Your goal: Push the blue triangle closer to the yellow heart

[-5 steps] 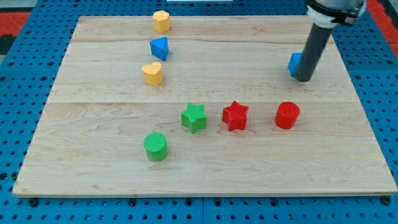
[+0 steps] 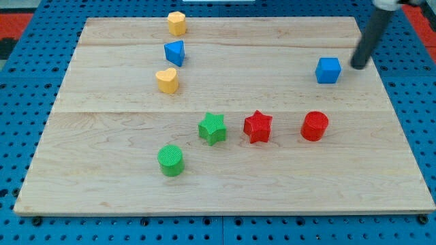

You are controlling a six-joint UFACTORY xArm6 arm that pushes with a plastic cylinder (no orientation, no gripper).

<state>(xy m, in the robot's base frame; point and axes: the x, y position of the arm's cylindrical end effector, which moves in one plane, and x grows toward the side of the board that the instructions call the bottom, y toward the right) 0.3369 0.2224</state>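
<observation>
Moving my tip (image 2: 357, 66) bare, gripping nothing, just at 3 o'clock of the blue cube (image 2: 328, 70); lying far off toward 9 o'clock, the blue triangle (image 2: 174, 52); sitting near it at 6 o'clock, the yellow heart (image 2: 167, 80).

Lighting: bright, even, diffuse, apparently from overhead. Wooden board (image 2: 225, 170) evenly lit, grain legible, no glare. Shadows: short, soft, hugging the bases of the blocks, e.g. green cylinder (image 2: 171, 160) and red cylinder (image 2: 315, 126). Colours saturated. Focus: sharp across the blocks and the blue perforated surround (image 2: 415, 102). Blur: the dark rod shows softened edges (motion smear likely), my tip (image 2: 357, 67) included, at the view's upper right. Edges: board sides converge by perspective; no marked lens bending visible
</observation>
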